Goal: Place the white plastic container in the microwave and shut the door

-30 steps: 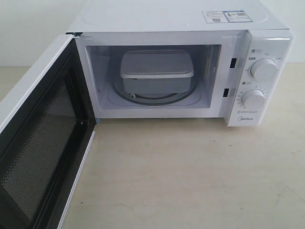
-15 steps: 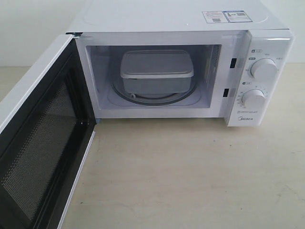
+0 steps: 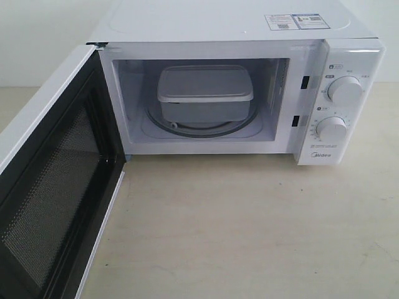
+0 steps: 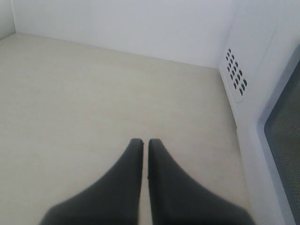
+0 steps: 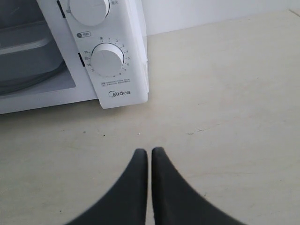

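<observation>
white plastic container [image 3: 204, 93] sits on microwave [image 3: 237, 75] turntable, door [image 3: 53, 180] wide open; left fingers [image 4: 136, 146] and right fingers [image 5: 140, 156] both pinched together, empty.

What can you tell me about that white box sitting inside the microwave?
The white plastic container is a rectangular box with rounded corners, translucent-looking walls and a flat, rimmed lid, which is on. It stands upright, roughly centred, on the glass turntable inside the microwave. Nothing else touches it, and the door stands wide open.
</observation>
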You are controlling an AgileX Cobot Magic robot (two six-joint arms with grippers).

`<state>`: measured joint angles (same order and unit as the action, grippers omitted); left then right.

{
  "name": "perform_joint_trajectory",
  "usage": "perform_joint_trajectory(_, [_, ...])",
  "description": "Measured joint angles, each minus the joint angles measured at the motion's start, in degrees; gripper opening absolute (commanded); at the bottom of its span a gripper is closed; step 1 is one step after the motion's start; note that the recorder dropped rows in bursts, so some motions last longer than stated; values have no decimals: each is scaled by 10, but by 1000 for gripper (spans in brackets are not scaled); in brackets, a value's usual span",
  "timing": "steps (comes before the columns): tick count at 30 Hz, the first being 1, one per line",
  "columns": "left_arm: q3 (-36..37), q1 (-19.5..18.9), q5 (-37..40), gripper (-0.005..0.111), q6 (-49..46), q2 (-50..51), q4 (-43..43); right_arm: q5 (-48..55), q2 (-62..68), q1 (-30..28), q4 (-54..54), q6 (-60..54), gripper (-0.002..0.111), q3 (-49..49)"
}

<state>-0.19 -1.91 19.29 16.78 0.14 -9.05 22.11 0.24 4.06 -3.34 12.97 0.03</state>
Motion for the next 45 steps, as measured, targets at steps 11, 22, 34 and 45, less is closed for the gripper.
perform_joint_trajectory(11, [0,0,0,4,-12,0,-2,0,0,0,2,0,0,0])
perform_joint_trajectory(22, [0,0,-110,4,-58,0,-106,0,0,0,5,0,0,0])
perform_joint_trajectory(34, [-12,0,-553,4,-43,-1,52,0,0,0,5,0,0,0])
perform_joint_trajectory(45, [-469,0,23,4,-140,279,371,0,0,0,5,0,0,0])
